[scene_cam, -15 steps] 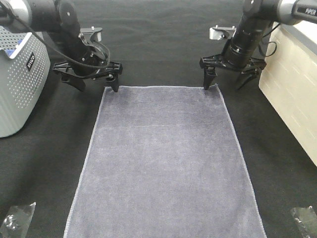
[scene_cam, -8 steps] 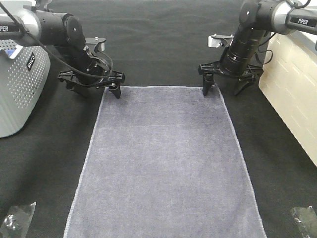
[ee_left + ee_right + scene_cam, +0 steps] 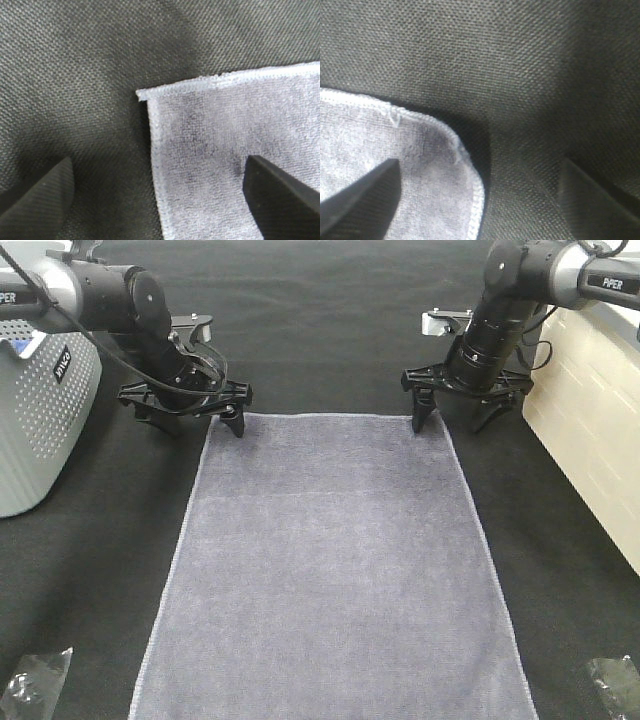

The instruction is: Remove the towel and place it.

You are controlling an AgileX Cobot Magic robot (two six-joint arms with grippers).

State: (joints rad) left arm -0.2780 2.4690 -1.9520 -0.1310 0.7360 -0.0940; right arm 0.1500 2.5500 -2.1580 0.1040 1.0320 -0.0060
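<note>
Around the work area first. Black woven table cloth [image 3: 330, 330] covers the whole surface. Pale grey perforated plastic basket [image 3: 40, 430] stands at the left edge, near the left arm and well apart from the towel. Cream brick-patterned box [image 3: 590, 440] runs along the right edge, just beside the right arm. One crumpled clear plastic scrap [image 3: 30, 682] lies in the near left corner and a second plastic scrap [image 3: 617, 680] in the near right corner, both clear of the towel's long sides.

Large rectangular greyish-purple terry towel [image 3: 335, 570] lies spread flat on the cloth in the middle of the table, its long sides running from far to near. Its near end runs out of the bottom of the high view. A paler stitched hem borders the edges that show. The far-left corner looks square in the left wrist view. The far-right corner looks rounded in the right wrist view, with a dark shadow along its outer side.

Left gripper [image 3: 195, 420] sits at the far-left corner with fingers spread wide, one over the pile and one over the cloth, clamping nothing. Right gripper [image 3: 455, 420] straddles the far-right corner the same way, also spread wide and holding nothing. Whether the fingertips touch the fabric, I cannot tell.
</note>
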